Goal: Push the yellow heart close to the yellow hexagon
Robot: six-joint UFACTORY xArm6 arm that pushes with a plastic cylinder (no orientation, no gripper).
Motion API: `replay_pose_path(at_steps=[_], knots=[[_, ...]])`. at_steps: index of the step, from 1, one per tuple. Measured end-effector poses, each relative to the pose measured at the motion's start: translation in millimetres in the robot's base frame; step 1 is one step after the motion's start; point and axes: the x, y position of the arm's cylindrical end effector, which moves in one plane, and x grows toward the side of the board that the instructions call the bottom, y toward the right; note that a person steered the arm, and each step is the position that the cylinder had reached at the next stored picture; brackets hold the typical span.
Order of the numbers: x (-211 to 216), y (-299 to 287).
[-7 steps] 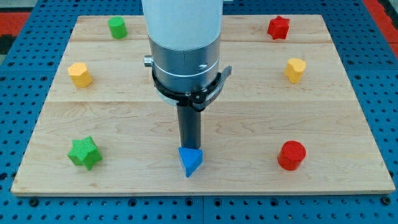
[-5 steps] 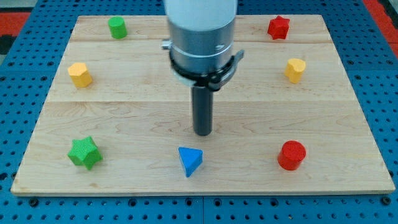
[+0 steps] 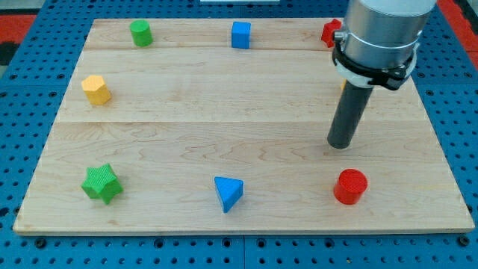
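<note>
No claw is sitting on this arm, so nothing is opening, closing or gripping; it is ending in a dark rod, and my tip [image 3: 341, 146] is resting on the pale wooden desk [image 3: 224, 112], touching no block.

The wide silver-and-white arm body is hanging over the desk's 2 o'clock area and blocking the yellow heart. Only a thin yellow sliver [image 3: 343, 85] is peeking out at the rod's 9 o'clock edge, and I am taking that for the heart, lying at 12 o'clock from my tip and apart from it. The yellow hexagon block [image 3: 95, 89] is sitting well apart, far off at 9 o'clock from there, near the desk's edge.

In my judgement the main risk is starting from the wrong side. My tip is standing at the heart's 6 o'clock, so driving straight ahead would be sending the heart toward 12 o'clock, into the red star block [image 3: 331, 31], not toward the hexagon. Getting round to the heart's 3 o'clock side is calling for a detour, and cutting it tight would be clipping the heart early and turning it. On the long run toward 9 o'clock an off-centre contact would be letting the heart slip off the rod. The red cylinder block [image 3: 350, 186], near my tip at 5 o'clock, could be nudged if I back away carelessly.

The heart's outline and exact facing are not readable, and the red star is showing only its 9 o'clock part.
</note>
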Motion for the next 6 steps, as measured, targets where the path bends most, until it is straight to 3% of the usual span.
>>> replay_pose_path(at_steps=[2, 4, 6], knots=[[-18.8, 126.1], [-92.9, 121.1], [-102.0, 33.8]])
